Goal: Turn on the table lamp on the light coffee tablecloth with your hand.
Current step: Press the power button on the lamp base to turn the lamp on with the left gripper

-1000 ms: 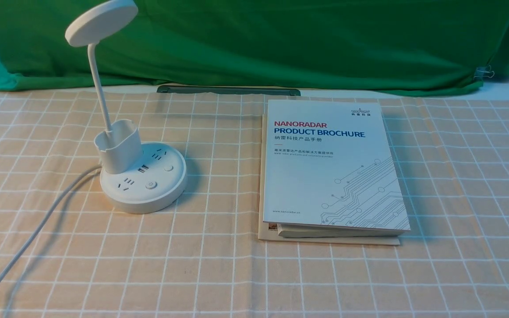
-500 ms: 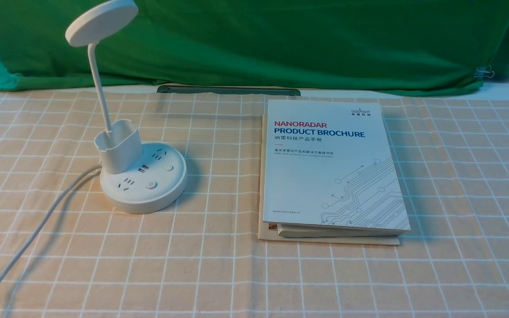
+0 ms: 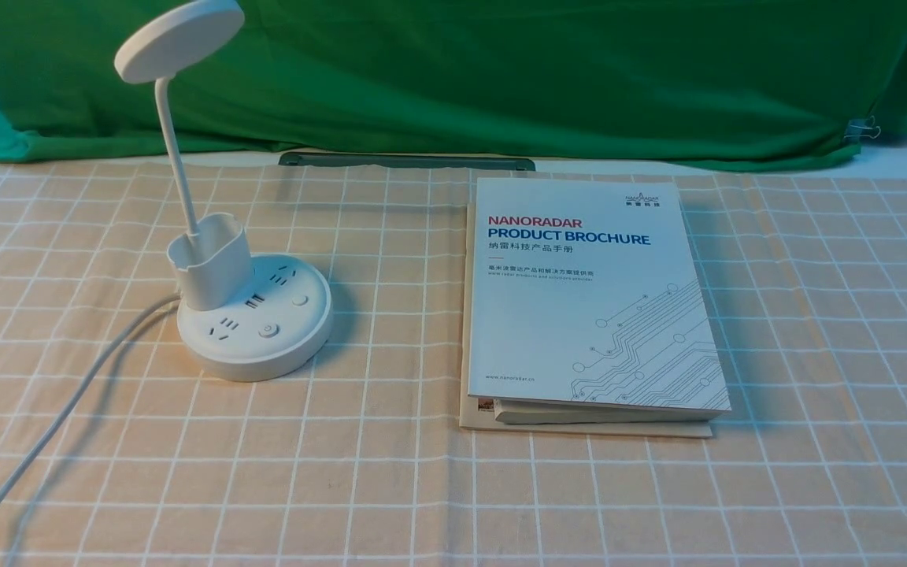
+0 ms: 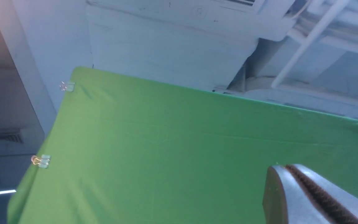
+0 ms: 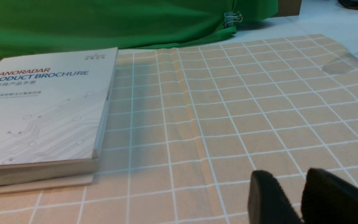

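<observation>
The white table lamp stands at the left of the light coffee tablecloth (image 3: pixel 390 488). Its round base (image 3: pixel 255 319) carries sockets and two buttons, with a small cup (image 3: pixel 211 264) behind them. A thin neck rises to the disc head (image 3: pixel 178 39), and no glow shows on it. Its white cord (image 3: pixel 68 402) runs off the front left corner. Neither gripper shows in the front view. My left gripper (image 4: pixel 287 167) is shut and empty, pointing up at the green backdrop. My right gripper (image 5: pixel 289 174) is slightly open and empty, low over the tablecloth (image 5: pixel 244 109).
A white product brochure (image 3: pixel 587 291) lies on a second booklet right of the lamp; it also shows in the right wrist view (image 5: pixel 42 105). A green backdrop cloth (image 3: pixel 540 71) hangs behind. A dark strip (image 3: pixel 406 161) lies at the cloth's far edge.
A black gripper tip at the front view's bottom left corner one second ago has left the view. The lamp head has not moved. The brochure has not moved.
</observation>
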